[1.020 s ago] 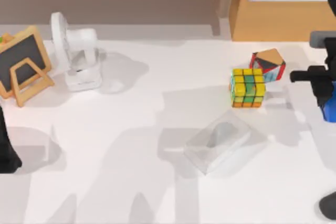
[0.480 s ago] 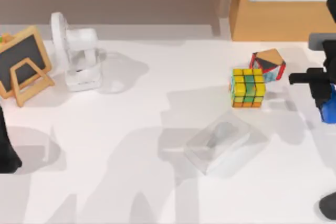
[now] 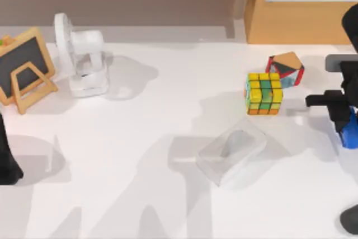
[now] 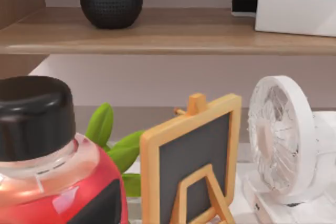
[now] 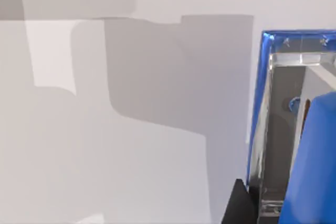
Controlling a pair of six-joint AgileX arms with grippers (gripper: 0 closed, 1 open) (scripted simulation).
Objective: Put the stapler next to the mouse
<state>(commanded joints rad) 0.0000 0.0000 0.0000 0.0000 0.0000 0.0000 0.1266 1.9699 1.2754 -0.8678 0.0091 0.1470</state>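
Observation:
The bright blue stapler (image 3: 350, 134) hangs at the table's right edge, held under my right gripper (image 3: 341, 117), which is shut on it. In the right wrist view the stapler (image 5: 310, 161) is close up, blue with a silver inside, above the white tabletop and its shadow. One black fingertip (image 5: 239, 205) touches its side. The mouse (image 3: 235, 148), dark and rounded, lies at the table's front right corner, in front of the stapler. My left arm (image 3: 6, 158) stays parked at the left edge.
A multicoloured puzzle cube (image 3: 263, 93) and a red-edged block (image 3: 286, 68) stand between a clear box and the back right. A white fan (image 3: 84, 60) and a small blackboard easel (image 3: 25, 68) sit at the back left. A red bottle (image 4: 52, 182) shows near the left wrist.
My right gripper has moved toward the table's front with the stapler still in it. The mouse, the cube and the left arm have not moved.

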